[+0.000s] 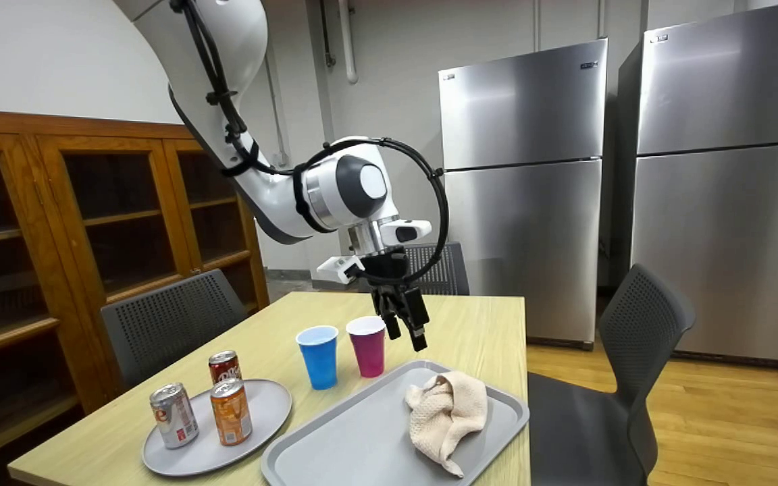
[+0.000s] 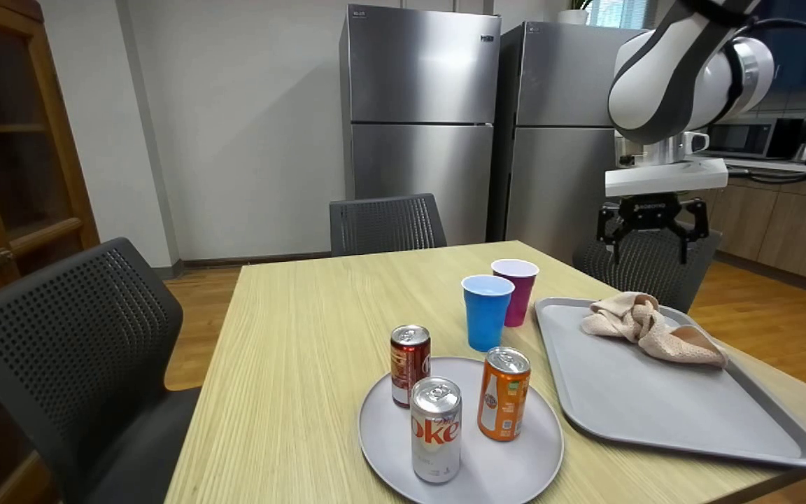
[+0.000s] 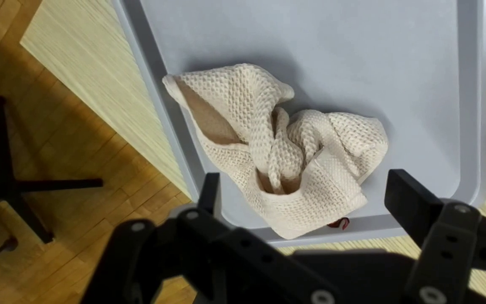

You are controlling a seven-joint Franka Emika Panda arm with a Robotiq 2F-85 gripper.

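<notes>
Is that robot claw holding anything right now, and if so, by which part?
Nothing is held: the gripper is open and clear of the crumpled cloth on the gray tray.

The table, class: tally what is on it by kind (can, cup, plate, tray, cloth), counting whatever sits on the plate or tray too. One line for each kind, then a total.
Cans: 3 (silver can, orange can, red can)
Cups: 2 (blue cup, magenta cup)
Plates: 1 (round grey plate)
Trays: 1 (grey tray)
Cloths: 1 (beige cloth)
Total: 8

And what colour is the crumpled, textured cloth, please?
The cloth is beige, clearest in the wrist view.
</notes>
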